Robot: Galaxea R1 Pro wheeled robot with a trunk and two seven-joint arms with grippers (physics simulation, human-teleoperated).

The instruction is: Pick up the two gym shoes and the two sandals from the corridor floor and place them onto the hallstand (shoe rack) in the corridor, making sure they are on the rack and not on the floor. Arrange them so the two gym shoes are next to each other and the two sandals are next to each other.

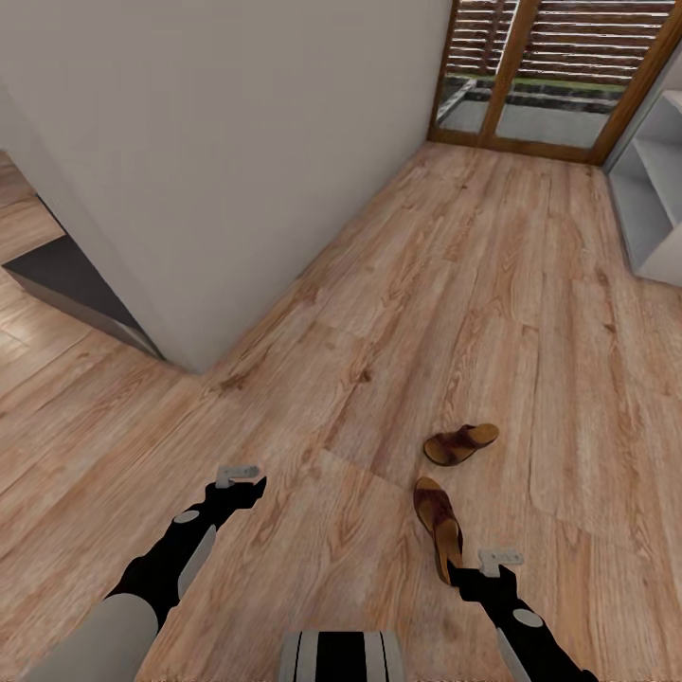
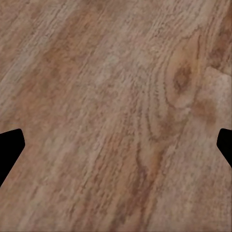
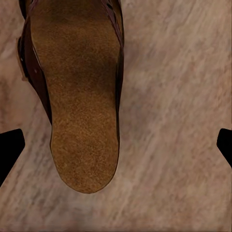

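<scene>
Right gripper (image 3: 116,145), jaws spread wide and empty, hovers over the near sandal (image 1: 439,524) on the corridor floor (image 1: 379,313); lowering to grasp seems next. Left gripper (image 2: 116,145) released.

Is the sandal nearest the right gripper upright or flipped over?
Upright: the nearer sandal lies sole-down on the corridor floor, tan footbed facing up.

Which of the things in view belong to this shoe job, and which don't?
Job:
near sandal, by the right gripper
far sandal
hallstand, far right
corridor floor

Not the job:
glazed wooden door
white wall
</scene>
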